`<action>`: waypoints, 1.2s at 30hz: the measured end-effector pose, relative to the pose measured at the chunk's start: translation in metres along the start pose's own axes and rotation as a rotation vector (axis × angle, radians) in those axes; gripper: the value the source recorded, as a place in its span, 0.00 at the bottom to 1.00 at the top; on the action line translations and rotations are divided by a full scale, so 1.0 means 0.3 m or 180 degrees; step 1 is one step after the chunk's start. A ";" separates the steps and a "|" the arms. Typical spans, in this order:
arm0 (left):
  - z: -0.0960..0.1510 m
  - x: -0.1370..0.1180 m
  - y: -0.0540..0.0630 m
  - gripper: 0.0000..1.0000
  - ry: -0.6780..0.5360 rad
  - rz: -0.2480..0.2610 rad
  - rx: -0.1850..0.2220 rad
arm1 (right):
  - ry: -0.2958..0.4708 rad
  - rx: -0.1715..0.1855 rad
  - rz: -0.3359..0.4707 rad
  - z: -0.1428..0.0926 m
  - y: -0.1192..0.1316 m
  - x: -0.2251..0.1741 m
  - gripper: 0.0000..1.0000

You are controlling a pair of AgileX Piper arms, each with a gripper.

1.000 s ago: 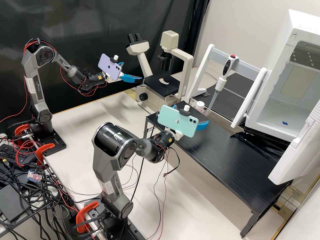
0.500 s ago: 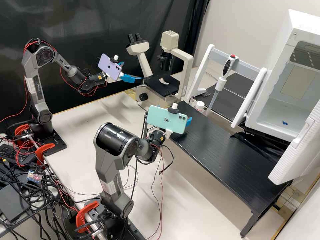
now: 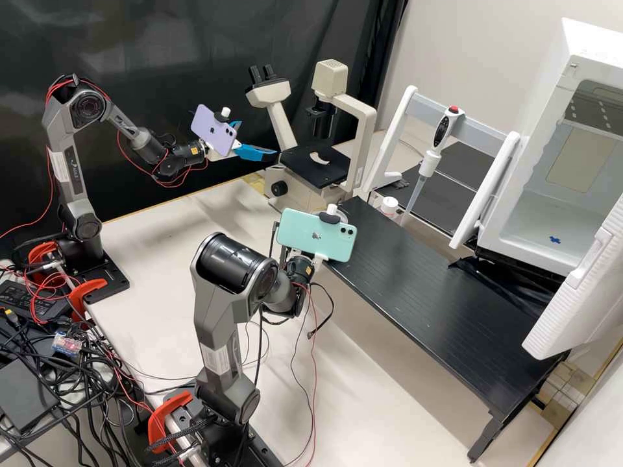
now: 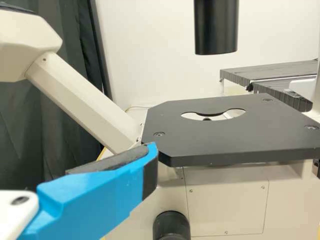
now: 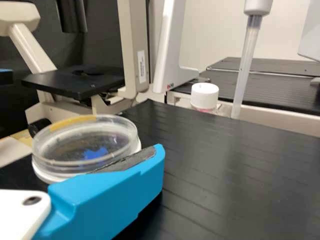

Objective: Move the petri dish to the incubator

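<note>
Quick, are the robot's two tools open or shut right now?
Left tool: open, empty.
Right tool: right by the dish; can't tell if it's gripping.

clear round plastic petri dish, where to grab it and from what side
The petri dish is probably best pinched across its low round side wall, coming in level from beside it: shallow and nearly flat, it offers little to grip from above.

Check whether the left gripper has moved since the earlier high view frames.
No, no visible shift in any direction. In the high view, the left gripper keeps the same position against the microscope stage.
</note>
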 end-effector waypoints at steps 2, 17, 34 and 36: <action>0.000 0.000 0.000 1.00 0.0000 0.0000 0.0000 | 0.0029 0.0007 0.0015 0.002 -0.002 0.003 1.00; 0.000 0.000 0.000 1.00 0.0000 0.0000 0.0000 | -0.0152 -0.0277 0.0225 0.016 -0.006 0.020 1.00; 0.000 0.000 0.000 1.00 0.0000 0.0000 0.0000 | -0.0175 -0.0325 0.0250 0.013 -0.003 0.036 1.00; 0.000 0.000 0.000 1.00 0.0000 0.0000 0.0000 | -0.0170 -0.0269 0.0206 0.014 -0.006 0.039 1.00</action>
